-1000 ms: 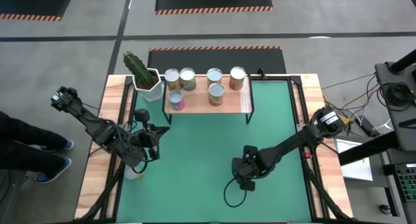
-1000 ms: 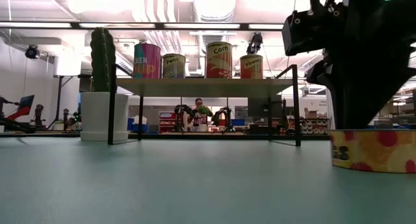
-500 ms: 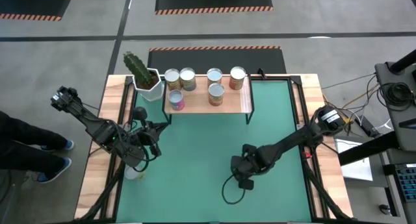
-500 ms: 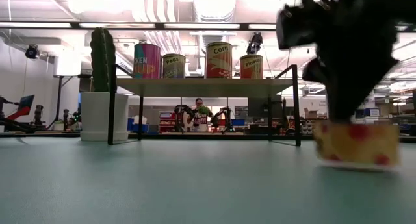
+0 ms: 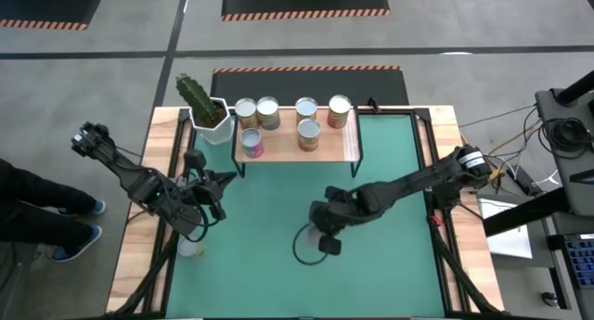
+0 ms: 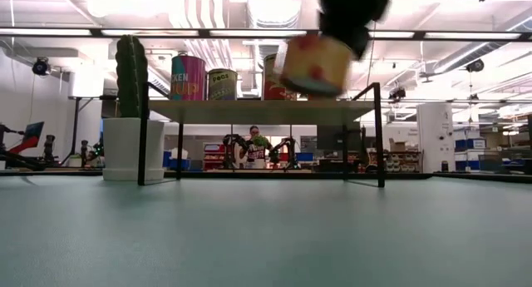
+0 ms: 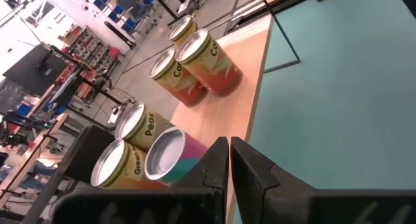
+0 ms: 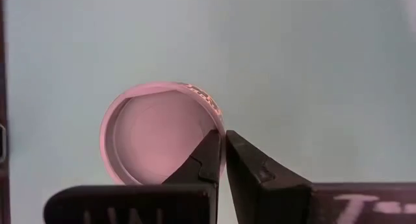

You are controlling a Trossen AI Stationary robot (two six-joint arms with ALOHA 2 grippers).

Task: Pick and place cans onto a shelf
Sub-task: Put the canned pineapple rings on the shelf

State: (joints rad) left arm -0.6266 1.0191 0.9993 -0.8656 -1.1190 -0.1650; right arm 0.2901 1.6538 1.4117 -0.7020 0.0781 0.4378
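Cactus [image 5: 194, 96] stands upright in a white pot [image 5: 216, 126] at the far left corner of the green-matted surface [image 5: 390, 162] (the mat is bordered by light wood). A person [image 6: 254, 145] is visible in the room beyond. Dark shoes [image 5: 76, 235] show on the floor at the left. Hazard-striped floor mats [image 5: 304, 2] lie beyond.

In the low view the lifted can [image 6: 312, 64] is blurred, its label unreadable, and it hides most of a red can [image 6: 272, 77] on the shelf [image 6: 266, 106]. The right tool [image 6: 342, 8] is cut off by the top edge there.
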